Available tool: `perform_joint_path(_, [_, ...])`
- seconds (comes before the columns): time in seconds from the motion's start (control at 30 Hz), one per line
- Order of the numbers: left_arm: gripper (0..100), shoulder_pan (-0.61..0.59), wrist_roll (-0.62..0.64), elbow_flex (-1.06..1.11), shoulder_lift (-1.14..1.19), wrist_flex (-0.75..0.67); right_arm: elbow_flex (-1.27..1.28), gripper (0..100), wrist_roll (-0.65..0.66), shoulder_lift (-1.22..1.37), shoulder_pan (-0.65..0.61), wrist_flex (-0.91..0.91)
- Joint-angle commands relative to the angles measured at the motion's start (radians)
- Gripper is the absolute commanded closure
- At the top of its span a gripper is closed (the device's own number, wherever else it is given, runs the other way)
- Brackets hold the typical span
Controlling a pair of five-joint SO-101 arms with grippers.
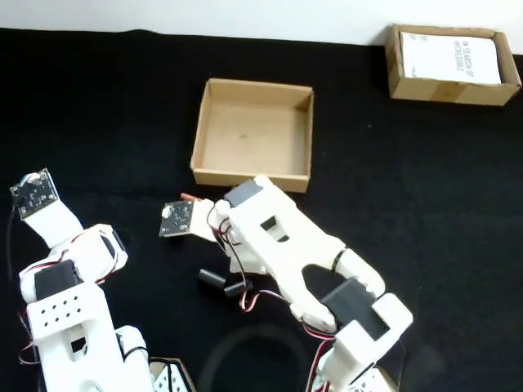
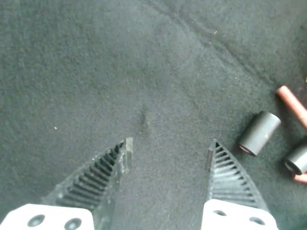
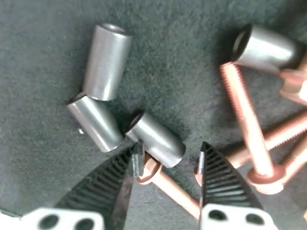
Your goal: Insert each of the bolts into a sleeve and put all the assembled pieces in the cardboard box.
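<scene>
On the black tabletop (image 1: 425,204), sleeves (image 3: 106,62) and bolts (image 3: 247,124) lie loose, the cardboard box (image 1: 249,176) empty. Right tool (image 3: 168,155) gapes wide at one sleeve (image 3: 156,139), left tool (image 2: 170,143) wide, holding nothing; seemingly everything remains.

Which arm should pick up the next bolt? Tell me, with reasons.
The right arm. Its open jaws hang right over a bolt and a sleeve. The left arm has its open jaws over bare cloth, with sleeves off to one side.
</scene>
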Motion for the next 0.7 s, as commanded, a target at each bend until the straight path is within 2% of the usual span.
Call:
perform_joint_path(0.0, [75, -0.010, 0.005, -0.005, 0.002, -0.014, -0.005, 81.5, 0.014, 0.024, 0.013, -0.008])
perform_joint_path(0.23, [75, -0.012, 0.003, -0.005, 0.002, -0.014, 0.110, 81.5, 0.014, -0.004, -0.058, -0.021])
perform_joint_path(0.67, [75, -0.013, 0.000, -0.002, 0.002, -0.014, 0.120, 81.5, 0.017, -0.007, -0.061, -0.222])
